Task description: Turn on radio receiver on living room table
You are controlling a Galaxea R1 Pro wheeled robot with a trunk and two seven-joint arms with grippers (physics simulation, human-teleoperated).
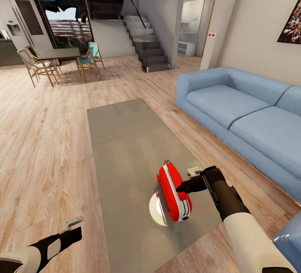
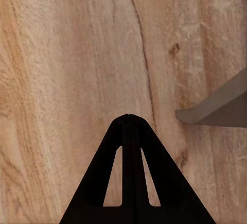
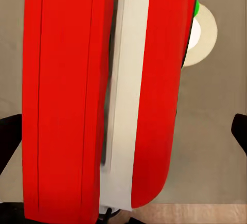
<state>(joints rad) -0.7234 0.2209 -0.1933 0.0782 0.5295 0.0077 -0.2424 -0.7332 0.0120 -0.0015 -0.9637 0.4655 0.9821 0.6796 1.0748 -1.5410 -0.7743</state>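
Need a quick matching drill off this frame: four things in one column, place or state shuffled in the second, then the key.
Things:
1. radio receiver
2. left gripper
3. right gripper
4. sofa

Place or state:
A. shut, over the wood floor beside the table's edge
B. blue, along the table's right side in the head view
C. red and white, on the near end of the table
D. open, fingers either side of the radio receiver

Pairs: 1-C, 2-A, 3-D, 4-B
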